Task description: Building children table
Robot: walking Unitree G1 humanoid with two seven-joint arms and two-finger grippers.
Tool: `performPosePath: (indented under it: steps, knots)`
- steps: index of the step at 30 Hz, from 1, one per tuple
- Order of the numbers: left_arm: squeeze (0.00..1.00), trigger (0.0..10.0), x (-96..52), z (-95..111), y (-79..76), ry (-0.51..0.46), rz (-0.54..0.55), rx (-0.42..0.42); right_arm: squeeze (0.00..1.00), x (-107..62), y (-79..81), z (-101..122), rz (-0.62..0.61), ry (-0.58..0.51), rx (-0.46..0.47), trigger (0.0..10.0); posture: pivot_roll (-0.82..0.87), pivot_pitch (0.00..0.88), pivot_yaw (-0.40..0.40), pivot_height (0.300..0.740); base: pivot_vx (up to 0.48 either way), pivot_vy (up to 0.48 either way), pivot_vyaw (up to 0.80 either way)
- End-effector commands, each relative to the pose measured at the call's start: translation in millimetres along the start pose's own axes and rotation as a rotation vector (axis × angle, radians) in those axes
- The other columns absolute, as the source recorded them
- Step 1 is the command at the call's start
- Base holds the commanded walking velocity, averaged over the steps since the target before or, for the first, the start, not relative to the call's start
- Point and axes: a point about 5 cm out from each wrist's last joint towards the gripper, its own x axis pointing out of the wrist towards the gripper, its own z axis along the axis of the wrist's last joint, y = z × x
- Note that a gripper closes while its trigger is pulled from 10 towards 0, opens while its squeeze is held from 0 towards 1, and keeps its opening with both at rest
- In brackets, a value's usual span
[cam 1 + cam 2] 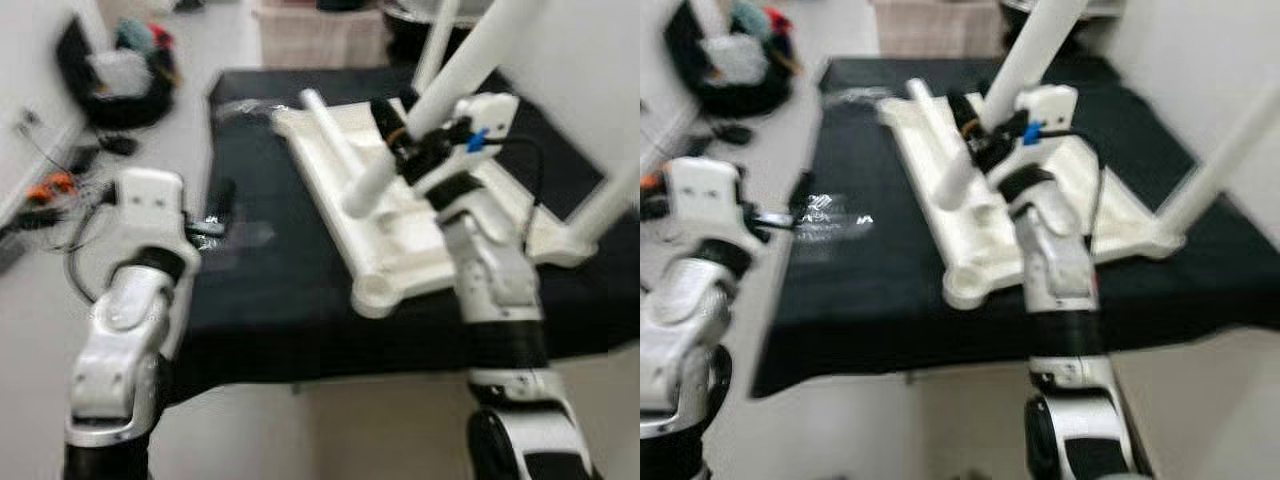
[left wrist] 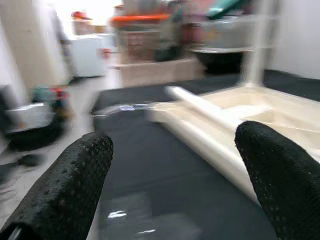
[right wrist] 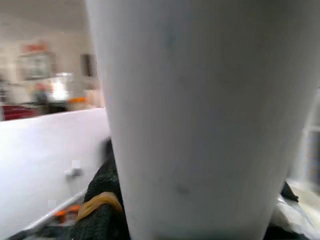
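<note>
A white children's table top [image 1: 400, 215] lies upside down on a black-covered surface [image 1: 270, 290]. One white leg [image 1: 612, 195] stands up from its right corner and another [image 1: 437, 45] from the far side. A loose leg [image 1: 328, 128] lies along the top. My right gripper [image 1: 402, 140] is shut on a long white leg [image 1: 470, 65], held slanting above the table top; that leg [image 3: 200, 115] is close up in the right wrist view, with a black finger [image 3: 100, 210] beside it. My left gripper [image 2: 175, 140] hovers open at the surface's left edge, holding nothing.
A black bag [image 1: 120, 75] with coloured items sits on the floor at the back left, and cables [image 1: 50, 190] lie by the left wall. A beige box [image 1: 320, 35] stands behind the surface. A clear plastic wrapper [image 1: 245, 105] lies on the far left of the cloth.
</note>
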Motion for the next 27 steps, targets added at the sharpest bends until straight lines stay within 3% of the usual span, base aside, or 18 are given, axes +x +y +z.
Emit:
performPosePath:
  steps: [1,3,7,8,9,10,11,12,13,15,17,20,24,27]
  knots:
    - [0.00,10.0,-2.3,-3.8,1.0,0.026,0.007,-0.003,0.00,6.0,2.2,6.7,0.026,-0.034,0.014,10.0,0.05,0.077,-0.055,0.740,0.000,0.000,0.00]
    - [0.00,10.0,-6.0,-6.9,-7.9,0.046,-0.037,-0.019,0.00,8.2,-1.3,6.6,0.069,-0.017,0.026,10.0,0.05,0.082,-0.058,0.740,0.000,0.000,0.00]
    - [0.00,10.0,-7.9,-8.8,-11.7,0.060,-0.055,-0.033,0.00,8.6,-1.9,6.3,0.098,-0.008,0.035,10.0,0.05,0.082,-0.058,0.740,0.000,0.000,0.00]
    - [0.00,10.0,-13.4,-12.6,-21.6,0.085,-0.128,-0.054,0.00,9.0,-3.7,5.2,0.162,0.025,0.031,10.0,0.06,0.090,-0.059,0.740,0.000,0.000,0.00]
    - [0.00,10.0,-13.4,-12.6,-21.6,0.085,-0.128,-0.054,0.00,9.0,-3.7,5.2,0.162,0.025,0.031,10.0,0.06,0.090,-0.059,0.740,0.000,0.000,0.00]
    - [0.00,10.0,-21.9,-17.3,-32.5,0.114,-0.214,-0.079,0.00,9.7,-7.9,6.0,0.222,0.051,0.071,10.0,0.06,0.097,-0.063,0.740,0.000,0.000,0.00]
    - [0.00,10.0,-21.9,-17.3,-32.5,0.114,-0.214,-0.079,0.00,9.7,-7.9,6.0,0.222,0.051,0.071,10.0,0.06,0.097,-0.063,0.740,0.000,0.000,0.00]
    - [0.00,10.0,-33.1,-21.8,-45.5,0.150,-0.326,-0.107,0.00,11.5,-13.5,8.9,0.262,0.062,0.084,10.0,0.06,0.106,-0.063,0.740,0.000,0.000,0.00]
    - [0.00,10.0,-33.1,-21.8,-45.5,0.150,-0.326,-0.107,0.00,11.5,-13.5,8.9,0.262,0.062,0.084,10.0,0.06,0.106,-0.063,0.740,0.000,0.000,0.00]
    - [0.00,10.0,-65.6,-34.8,-70.6,0.239,-0.567,-0.125,0.00,19.1,-19.4,14.8,0.378,0.078,0.095,10.0,0.07,0.129,-0.064,0.740,0.000,0.000,0.00]
    - [0.00,10.0,-74.3,-38.2,-75.9,0.266,-0.620,-0.129,0.00,20.7,-19.7,15.8,0.415,0.084,0.091,10.0,0.07,0.129,-0.064,0.740,0.000,0.000,0.00]
    - [0.00,10.0,-89.1,-39.3,-84.4,0.297,-0.652,-0.149,0.00,16.7,-16.6,9.7,0.604,0.162,0.128,10.0,0.08,0.169,-0.068,0.740,0.000,0.000,0.00]
    - [0.00,10.0,-95.2,-36.8,-87.9,0.308,-0.662,-0.155,0.00,8.4,-13.5,4.4,0.795,0.225,0.141,10.0,0.09,0.186,-0.072,0.740,0.000,0.000,0.00]
    - [0.00,10.0,-96.1,-35.5,-87.6,0.309,-0.656,-0.152,0.00,7.9,-12.6,4.6,0.837,0.234,0.151,10.0,0.10,0.195,-0.072,0.740,0.000,0.000,0.00]
